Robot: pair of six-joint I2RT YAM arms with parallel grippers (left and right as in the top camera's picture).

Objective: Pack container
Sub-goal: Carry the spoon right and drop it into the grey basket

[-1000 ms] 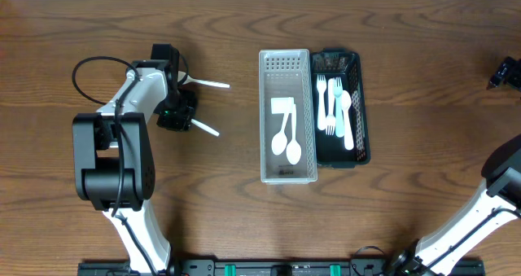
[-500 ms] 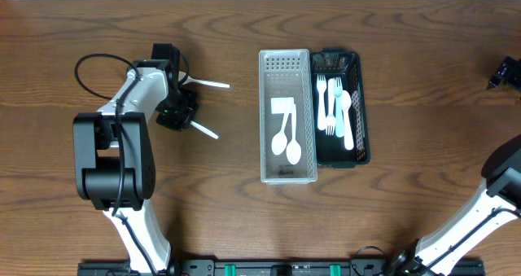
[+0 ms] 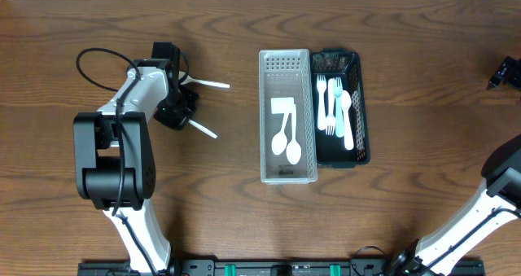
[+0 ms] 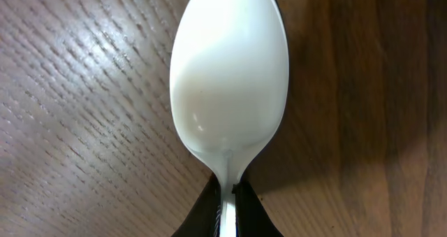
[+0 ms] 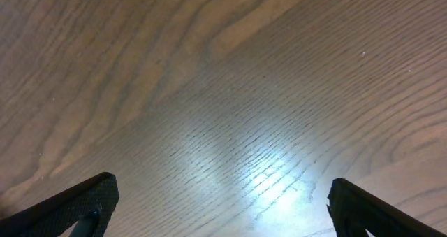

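Container point(image 3: 286, 117) mid-table, clear, two spoons inside | your left gripper point(image 4: 226, 198) clamps a white spoon point(image 4: 229, 76) at its neck, toward the table's left edge | your right gripper point(image 5: 220, 195) stands wide, holding nothing

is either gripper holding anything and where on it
The left gripper pinches a white plastic spoon at the neck just below its bowl; the right gripper holds nothing.

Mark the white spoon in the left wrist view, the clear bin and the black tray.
white spoon point(image 4: 229, 76), left wrist view, on its bowl.
clear bin point(image 3: 285, 63), overhead view, on its perforated end.
black tray point(image 3: 335, 61), overhead view, on its bare upper end.
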